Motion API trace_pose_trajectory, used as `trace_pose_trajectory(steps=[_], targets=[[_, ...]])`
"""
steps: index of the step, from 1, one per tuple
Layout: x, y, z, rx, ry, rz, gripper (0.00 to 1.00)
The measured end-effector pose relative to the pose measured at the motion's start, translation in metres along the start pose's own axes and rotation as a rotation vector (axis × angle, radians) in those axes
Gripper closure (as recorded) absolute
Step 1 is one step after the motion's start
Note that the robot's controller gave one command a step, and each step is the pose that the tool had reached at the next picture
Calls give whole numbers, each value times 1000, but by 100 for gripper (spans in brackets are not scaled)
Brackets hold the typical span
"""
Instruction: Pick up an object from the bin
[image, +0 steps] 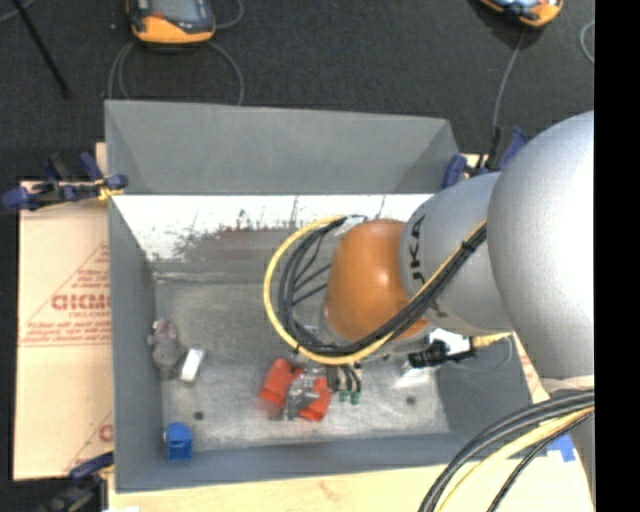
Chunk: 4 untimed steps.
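The grey bin (225, 315) bears a red piece (280, 385), white block (191, 364), blue cube (178, 440) (near corner).

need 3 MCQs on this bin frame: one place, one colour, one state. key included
1. Where in the bin does the blue cube lie?
A. middle of the floor
B. the view's lower-left corner
C. against the far wall

2. What colour is the thing under the gripper?
A. yellow
B. purple
C. red

3. How does the white block lie?
A. on the floor, apart from the blue cube
B. stacked on the blue cube
C. lifted above the rim

Key:
1 B: it sits where the left and near walls meet.
2 C: the red thing lies right at the gripper.
3 A: bare floor shows between the two.
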<state>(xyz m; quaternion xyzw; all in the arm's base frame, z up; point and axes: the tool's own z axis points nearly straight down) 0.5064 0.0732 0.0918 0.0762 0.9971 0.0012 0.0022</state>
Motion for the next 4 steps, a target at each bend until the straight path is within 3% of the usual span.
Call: trace_pose_trajectory(steps=[3,4], targets=[[-5,0,-85,0,-2,-11,100],[-6,1,-98,0,-2,-16,100]])
